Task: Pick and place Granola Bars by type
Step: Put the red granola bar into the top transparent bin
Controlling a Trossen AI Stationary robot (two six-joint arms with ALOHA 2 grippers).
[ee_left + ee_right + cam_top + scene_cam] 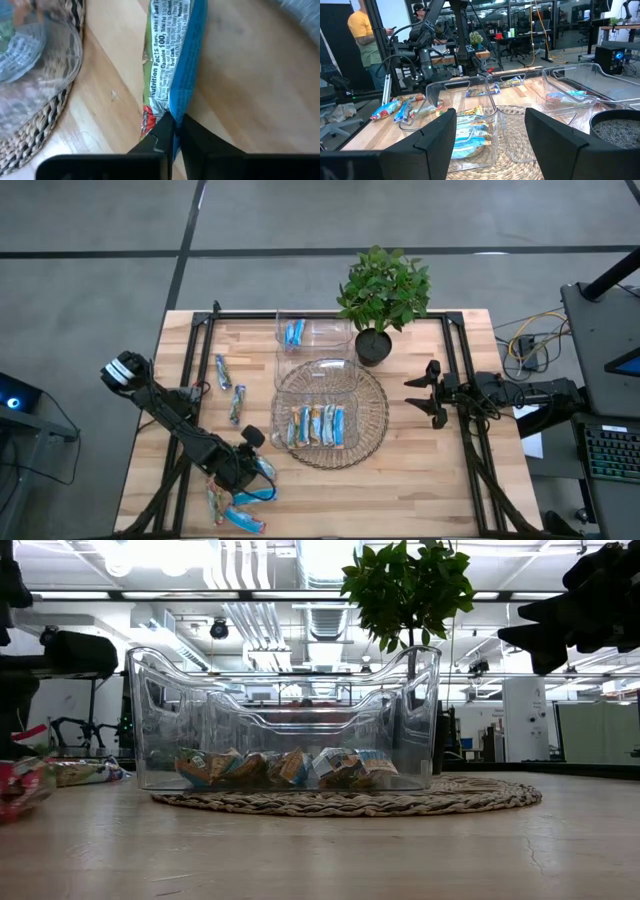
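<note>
— At the worktop's (420, 470) 7 o'clock corner: left end effector (174, 131)?
— Clenched on a blue granola bar (180, 65), beside the woven mat (37, 131).
— Right end effector (490, 131)?
— Released, fingers spread, 3 o'clock edge.
— Other bars?
— Several in the clear tray (325, 385) at centre; two loose at 9 o'clock.

Even, soft overhead light; ceiling lamps (150, 552) blown out in low view; blurred bar (172, 60) beyond left gripper (174, 131).
</note>
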